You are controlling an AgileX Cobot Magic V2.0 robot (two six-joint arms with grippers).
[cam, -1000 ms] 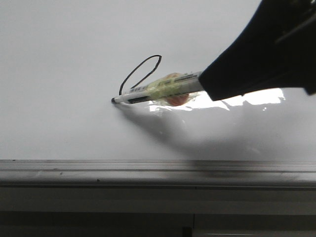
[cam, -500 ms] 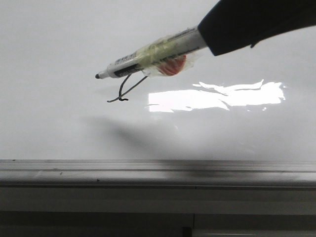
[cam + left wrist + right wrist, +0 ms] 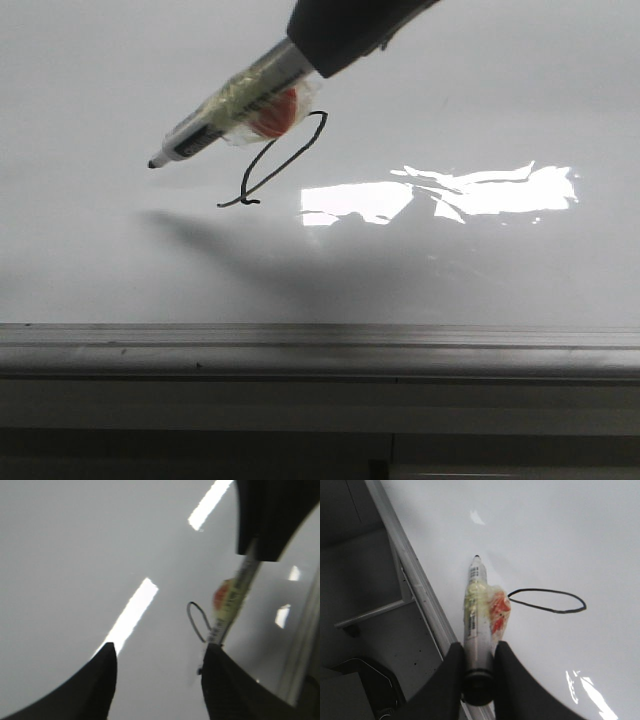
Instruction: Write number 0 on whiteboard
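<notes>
The right pincer (image 3: 479, 667) gripped a marker (image 3: 225, 105) clear of the whiteboard (image 3: 110, 260); the left pincer (image 3: 157, 680) gaped empty. The number 0 (image 3: 283, 160) sat mid-frame (its ink probably wet), so a dipping tip could smear it.

I see a marker (image 3: 225, 110) tilted with its black tip lowest, wrapped in yellowish tape (image 3: 235, 98) with an orange patch (image 3: 275, 115). Its shadow (image 3: 230, 245) falls beneath. A bright glare patch (image 3: 450, 192) shines nearby.
</notes>
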